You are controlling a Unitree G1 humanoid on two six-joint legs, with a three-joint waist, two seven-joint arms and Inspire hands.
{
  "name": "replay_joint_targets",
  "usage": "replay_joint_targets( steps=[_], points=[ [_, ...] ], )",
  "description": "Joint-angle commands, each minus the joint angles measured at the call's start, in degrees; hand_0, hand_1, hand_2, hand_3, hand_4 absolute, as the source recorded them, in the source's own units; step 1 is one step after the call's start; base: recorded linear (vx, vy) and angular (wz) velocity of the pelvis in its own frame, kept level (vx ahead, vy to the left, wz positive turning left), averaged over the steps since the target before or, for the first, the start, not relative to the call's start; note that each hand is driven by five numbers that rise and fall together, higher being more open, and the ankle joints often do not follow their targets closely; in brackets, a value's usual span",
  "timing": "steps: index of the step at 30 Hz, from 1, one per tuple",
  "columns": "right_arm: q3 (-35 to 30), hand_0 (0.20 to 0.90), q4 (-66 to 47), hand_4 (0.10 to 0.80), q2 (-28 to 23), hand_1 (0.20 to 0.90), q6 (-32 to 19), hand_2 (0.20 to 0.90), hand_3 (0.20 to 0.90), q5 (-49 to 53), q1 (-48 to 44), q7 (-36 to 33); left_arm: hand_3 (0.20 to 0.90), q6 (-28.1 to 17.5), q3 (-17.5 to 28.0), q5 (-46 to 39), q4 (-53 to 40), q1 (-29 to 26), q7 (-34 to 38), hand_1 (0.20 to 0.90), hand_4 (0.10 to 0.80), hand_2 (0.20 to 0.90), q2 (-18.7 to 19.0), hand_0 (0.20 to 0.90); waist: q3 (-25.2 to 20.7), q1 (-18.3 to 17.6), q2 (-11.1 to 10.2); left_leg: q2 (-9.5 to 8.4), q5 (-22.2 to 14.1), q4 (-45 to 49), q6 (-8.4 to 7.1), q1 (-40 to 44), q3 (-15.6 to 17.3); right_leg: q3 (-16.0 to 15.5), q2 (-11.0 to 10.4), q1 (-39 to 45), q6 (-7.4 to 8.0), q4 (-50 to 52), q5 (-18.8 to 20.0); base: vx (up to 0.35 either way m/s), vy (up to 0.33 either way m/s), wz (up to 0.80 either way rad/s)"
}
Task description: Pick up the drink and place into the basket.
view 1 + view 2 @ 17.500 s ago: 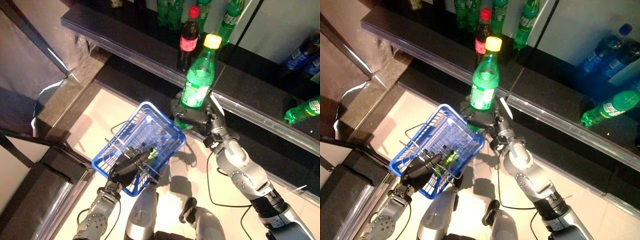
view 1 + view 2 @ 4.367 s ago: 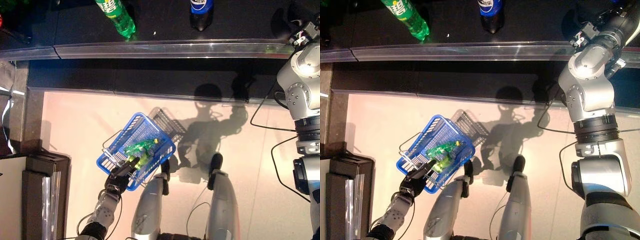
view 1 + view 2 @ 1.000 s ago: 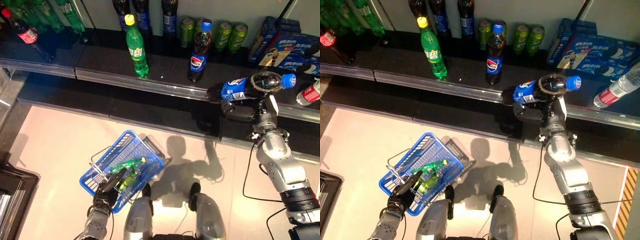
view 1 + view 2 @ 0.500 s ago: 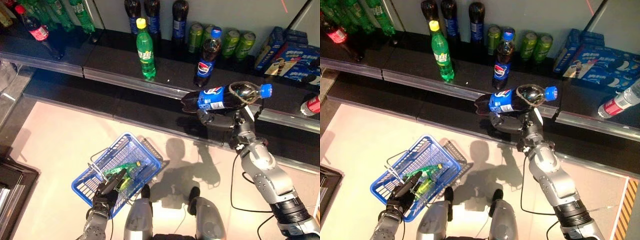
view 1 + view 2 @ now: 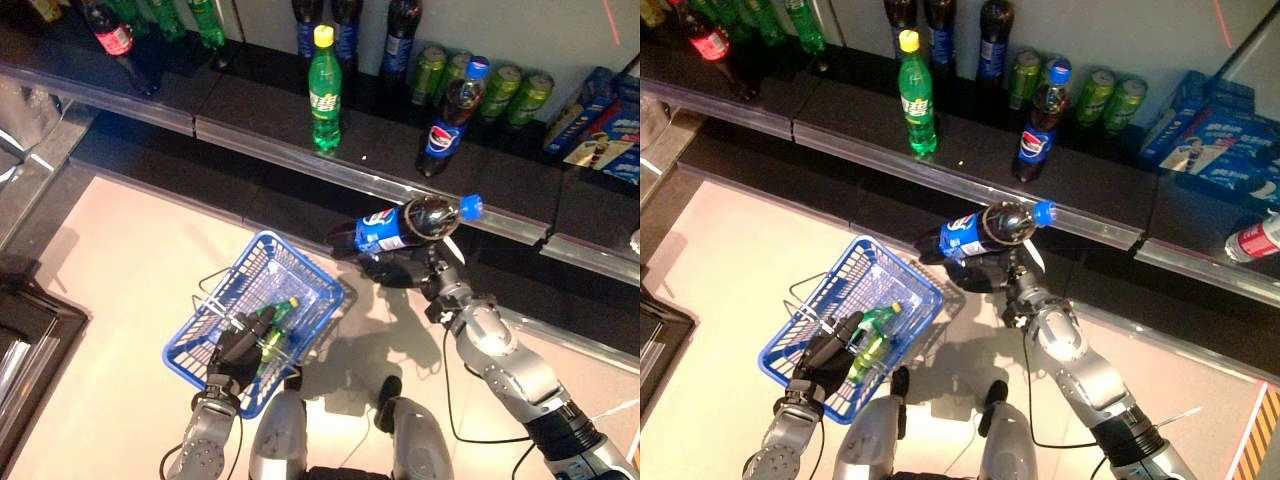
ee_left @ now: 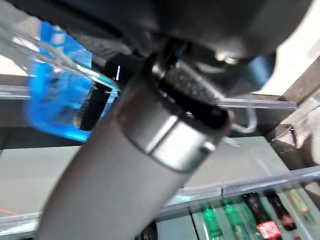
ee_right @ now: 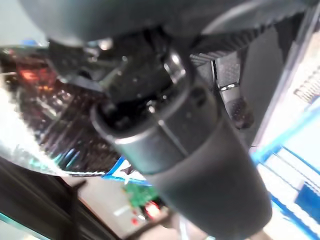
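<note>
Right hand [image 5: 405,268] wrapped round cola bottle [image 5: 405,222], beside blue basket [image 5: 303,274]

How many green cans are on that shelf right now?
3. One green can stands at the back of the shelf, left of the upright cola bottle. A second can and a third can stand together on its right. The bottle could hide another.

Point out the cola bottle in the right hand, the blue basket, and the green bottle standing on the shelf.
cola bottle [image 5: 395,226]: left eye view, on its blue label.
blue basket [image 5: 222,288]: left eye view, on its left rim.
green bottle [image 5: 916,104]: right eye view, on its label.
</note>
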Motion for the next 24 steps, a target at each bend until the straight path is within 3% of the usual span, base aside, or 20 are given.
replay_joint_targets(
  steps=[1,12,24],
  points=[
    [-0.33,0.300,-8.60,0.100,1.78,0.300,-7.62,0.300,0.200,-2.29,-5.13,-1.34,0.200,-6.59,-0.04,-1.33,-20.47,-2.52,-12.70,0.300,0.100,0.300,5.13,0.300,-10.20,0.59,0.15,-0.85,1.34,5.38,1.93,-2.95,0.16,-1.56,1.53,6.17,-2.88,-3.86,-0.59,-0.018,0.000,0.17],
    [6.91,0.300,-4.70,0.100,5.12,0.300,-8.15,0.300,0.200,-4.78,-7.48,-7.73,0.200,-2.72,-2.30,-2.05,-31.52,-4.11,-16.35,0.300,0.100,0.300,8.07,0.300,-9.67,4.13,-0.15,-2.73,1.12,5.93,2.04,-3.70,-3.43,-3.56,0.89,7.47,-2.03,-5.30,0.29,0.004,-0.014,0.15],
    [12.90,0.300,5.13,0.100,10.64,0.300,-3.14,0.300,0.200,-9.35,-10.34,-13.25,0.200,3.22,-3.73,-4.78,-38.70,-6.73,-25.15,0.300,0.100,0.300,8.96,0.300,-10.27,7.48,0.12,-4.40,0.98,6.12,2.11,-4.30,-6.13,-5.72,0.10,8.72,-1.83,-6.09,0.60,0.033,0.005,0.15]
  ],
)
